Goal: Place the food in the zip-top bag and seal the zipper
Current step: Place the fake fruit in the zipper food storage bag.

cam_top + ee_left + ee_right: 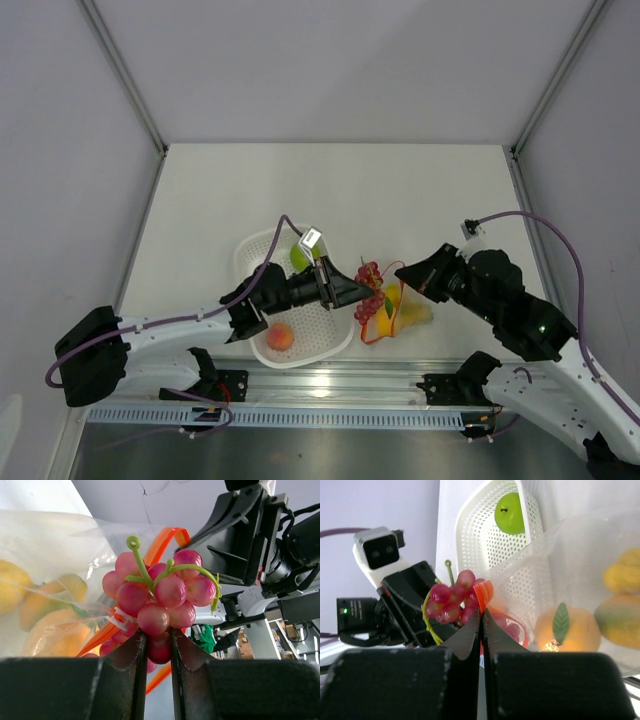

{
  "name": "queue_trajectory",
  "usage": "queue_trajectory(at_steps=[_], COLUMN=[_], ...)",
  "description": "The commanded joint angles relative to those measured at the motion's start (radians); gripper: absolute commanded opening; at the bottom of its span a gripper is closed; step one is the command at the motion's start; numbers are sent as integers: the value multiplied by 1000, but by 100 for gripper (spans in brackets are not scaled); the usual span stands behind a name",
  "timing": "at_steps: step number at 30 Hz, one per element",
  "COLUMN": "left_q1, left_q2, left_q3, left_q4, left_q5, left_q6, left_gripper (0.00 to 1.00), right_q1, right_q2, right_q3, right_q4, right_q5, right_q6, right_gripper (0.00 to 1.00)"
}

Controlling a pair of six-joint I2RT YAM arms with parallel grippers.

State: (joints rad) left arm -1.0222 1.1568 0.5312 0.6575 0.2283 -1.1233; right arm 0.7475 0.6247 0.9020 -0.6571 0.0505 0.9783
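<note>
Basket (485, 545) with green apple (510, 513) beside bag (580, 555)

Pretty tight at the zip-top bag's (580, 555) mouth: grapes (160, 597) in the left gripper (158, 634) sit right at it, the right gripper (481, 611) pinches the zipper (484, 592) just beside, the white basket (248, 262) blocks the left, so passing room's only over the table's (330, 190) far half.

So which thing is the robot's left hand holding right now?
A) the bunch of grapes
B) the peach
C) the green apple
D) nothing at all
A: the left gripper is pinching the bunch of grapes right next to the zip-top bag, while the green apple and the peach sit in the white basket.
</note>
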Motion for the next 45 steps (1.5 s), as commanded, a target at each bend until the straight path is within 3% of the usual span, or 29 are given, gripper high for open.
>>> queue_trajectory(at_steps=[1, 10, 23, 28, 34, 38, 45], left_q1=[-29, -75, -101, -101, -101, -99, -99], left_q2=[-31, -61, -258, -249, -192, -155, -40], left_q3=[3, 21, 136, 193, 173, 81, 29], left_q4=[-38, -84, -438, -503, -385, -103, 83], left_q5=[-73, -92, -268, -210, -86, -20, 16], left_q6=[46, 112, 275, 284, 240, 203, 169], left_gripper=[22, 24, 24, 24, 23, 23, 1], right_q1=[-13, -27, -30, -30, -30, -30, -42], right_q2=[0, 6, 46, 46, 46, 30, -12], right_q3=[-15, -32, -94, -101, -98, -95, -80], right_q4=[57, 62, 131, 152, 146, 159, 155], right_q5=[17, -12, -112, -121, -121, -136, -138], right_q6=[46, 43, 22, 23, 19, 29, 103], right_gripper=[0, 0, 0, 0, 0, 0, 0])
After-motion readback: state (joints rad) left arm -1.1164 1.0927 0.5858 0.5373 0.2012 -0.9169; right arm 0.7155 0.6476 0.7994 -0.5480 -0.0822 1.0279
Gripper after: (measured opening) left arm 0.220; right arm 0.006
